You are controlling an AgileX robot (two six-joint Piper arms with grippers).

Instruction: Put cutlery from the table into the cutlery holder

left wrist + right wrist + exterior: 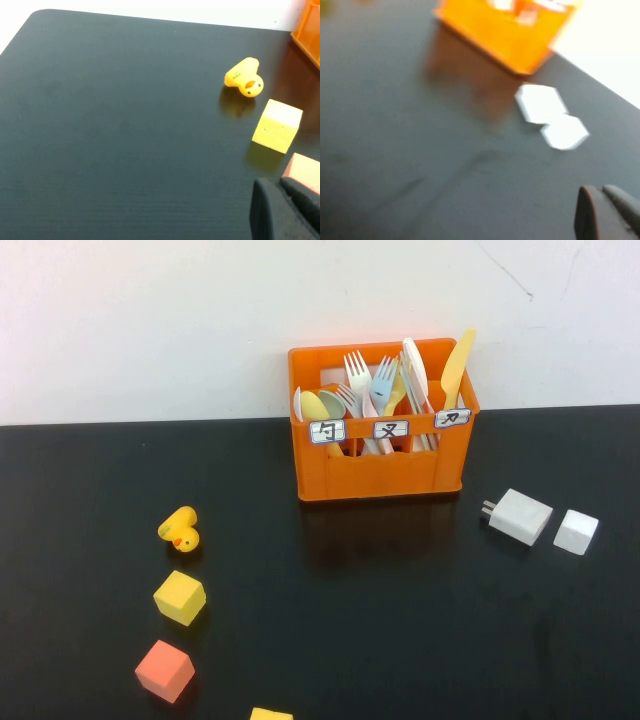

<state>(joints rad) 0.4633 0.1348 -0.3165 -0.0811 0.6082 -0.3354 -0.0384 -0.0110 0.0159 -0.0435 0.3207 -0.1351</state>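
One orange crate [383,455] with three white labels [391,429] stands on the table. Around it I count one yellow duck [180,530], two yellow blocks [180,597], one pink block [165,671], one white charger [519,516] and one white cube [576,532].

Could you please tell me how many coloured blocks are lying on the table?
3: a yellow block near the duck, an orange-pink block in front of it, and another yellow one cut off at the front edge.

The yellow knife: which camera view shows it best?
The high view shows it best: the yellow knife stands in the rightmost compartment of the orange crate, its blade above the rim. The left wrist view shows only the crate's corner; the blurred right wrist view shows no knife. The left gripper and right gripper appear only in their wrist views.
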